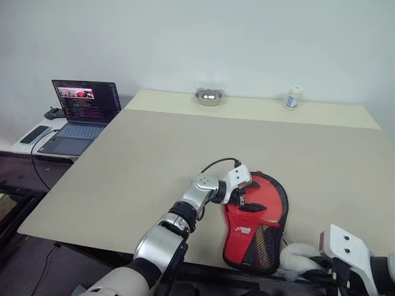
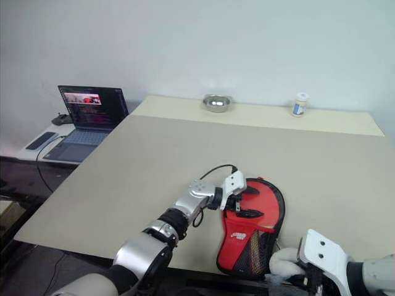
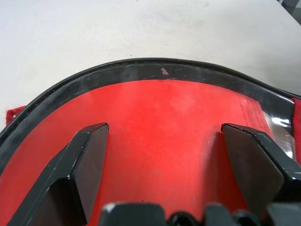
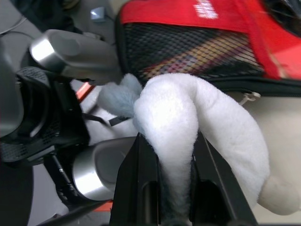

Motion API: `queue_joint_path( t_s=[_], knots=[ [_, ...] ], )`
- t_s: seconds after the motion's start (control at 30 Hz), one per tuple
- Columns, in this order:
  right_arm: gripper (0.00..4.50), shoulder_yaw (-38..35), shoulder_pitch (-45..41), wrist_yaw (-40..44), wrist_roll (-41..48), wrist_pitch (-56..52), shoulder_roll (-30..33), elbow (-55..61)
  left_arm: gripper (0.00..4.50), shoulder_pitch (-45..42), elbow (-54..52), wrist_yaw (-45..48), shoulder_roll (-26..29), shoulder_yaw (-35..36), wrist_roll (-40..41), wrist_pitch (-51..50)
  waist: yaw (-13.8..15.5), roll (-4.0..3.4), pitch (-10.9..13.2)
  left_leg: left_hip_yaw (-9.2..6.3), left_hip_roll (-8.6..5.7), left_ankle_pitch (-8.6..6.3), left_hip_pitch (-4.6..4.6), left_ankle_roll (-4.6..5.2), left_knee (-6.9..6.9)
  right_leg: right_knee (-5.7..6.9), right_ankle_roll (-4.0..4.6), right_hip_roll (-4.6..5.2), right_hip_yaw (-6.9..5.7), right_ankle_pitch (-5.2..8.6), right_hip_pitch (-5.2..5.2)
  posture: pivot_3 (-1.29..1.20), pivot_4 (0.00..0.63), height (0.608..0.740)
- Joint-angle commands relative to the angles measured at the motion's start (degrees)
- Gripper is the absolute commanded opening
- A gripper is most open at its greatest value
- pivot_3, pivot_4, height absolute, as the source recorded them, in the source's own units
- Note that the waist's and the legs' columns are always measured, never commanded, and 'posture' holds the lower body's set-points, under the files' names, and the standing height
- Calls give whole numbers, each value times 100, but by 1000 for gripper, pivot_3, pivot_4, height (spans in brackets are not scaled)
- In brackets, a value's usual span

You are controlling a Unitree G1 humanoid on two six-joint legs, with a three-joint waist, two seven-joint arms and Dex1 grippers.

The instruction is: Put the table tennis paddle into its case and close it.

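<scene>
Right now the left gripper [image 1: 245,198] sits over the case [image 1: 264,237], its black fingers [image 3: 89,162] spread wide across the red face, gripping nothing. That case lies near the table's [image 1: 185,154] near right edge. Low at the near right, the right gripper [image 4: 171,176] is clamped on a white plush thing [image 4: 188,117] — its shape unclear. Through the mesh, the table tennis paddle's handle [image 4: 197,52] faintly shows — the red blade shows through the clear window.

Case [image 1: 256,225] on table [image 1: 154,160], near edge, right of centre; paddle handle seemingly inside its near end. Left gripper [image 1: 242,196] over case's far half. Right gripper [image 4: 171,162] at near right corner, pinching plush toy [image 1: 299,258]. Bowl [image 1: 209,96], bottle [image 1: 293,97] at far edge. Laptop [image 1: 83,117] far left, off table.
</scene>
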State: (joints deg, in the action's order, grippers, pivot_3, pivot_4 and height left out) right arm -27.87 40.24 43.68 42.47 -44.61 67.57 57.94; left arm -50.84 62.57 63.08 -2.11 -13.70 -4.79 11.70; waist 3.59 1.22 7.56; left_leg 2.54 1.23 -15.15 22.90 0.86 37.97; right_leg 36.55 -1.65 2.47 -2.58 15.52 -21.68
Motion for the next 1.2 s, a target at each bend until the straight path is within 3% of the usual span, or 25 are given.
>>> queue_joint_path(
  t_s=[0.03, 0.3, 0.6, 0.77, 1.1, 1.2],
  knots=[
    [258, 429, 505, -57, 554, 370, 301, 206, 4164, 337, 572, -153, 7, -302, -393, -202, 1, 0, 0, -7, -4, -1, 0, 1, 0, -6, -1, 5, -9, 0, 7, 0, 150, 740],
    [241, 274, 1214, -505, 844, 977, 631, 206, 4164, 323, 598, -193, -4, -334, -416, -176, -57, 8, -4, -58, -31, -4, -6, 11, 1, -46, -12, 59, -64, -3, 51, 0, 150, 740],
    [240, -168, 933, -635, 1540, 824, 930, 206, 4164, 302, 627, -238, -6, -343, -434, -151, -69, 9, -5, -81, -32, -4, -13, 11, 2, -54, -12, 66, -96, -2, 52, 0, 150, 740],
    [240, -102, 541, -1135, 1987, 622, 1047, 206, 4164, 296, 632, -253, -37, -346, -431, -158, -67, 10, -4, -84, -33, -4, -12, 11, 3, -54, -12, 68, -99, -2, 53, 0, 150, 740],
    [3500, -1338, -365, -883, 3016, -481, 565, -97, 4164, 301, 618, -281, -74, -352, -428, -158, -67, 11, -4, -87, -34, -3, -10, 12, 4, -55, -13, 70, -99, -3, 55, 0, 150, 740],
    [4482, -1503, -790, -892, 2842, -683, 470, -591, 4164, 275, 603, -333, -95, -266, -349, -211, -66, 11, -3, -87, -34, -3, -11, 13, 4, -55, -13, 71, -99, -3, 54, 0, 150, 740]
  ],
)
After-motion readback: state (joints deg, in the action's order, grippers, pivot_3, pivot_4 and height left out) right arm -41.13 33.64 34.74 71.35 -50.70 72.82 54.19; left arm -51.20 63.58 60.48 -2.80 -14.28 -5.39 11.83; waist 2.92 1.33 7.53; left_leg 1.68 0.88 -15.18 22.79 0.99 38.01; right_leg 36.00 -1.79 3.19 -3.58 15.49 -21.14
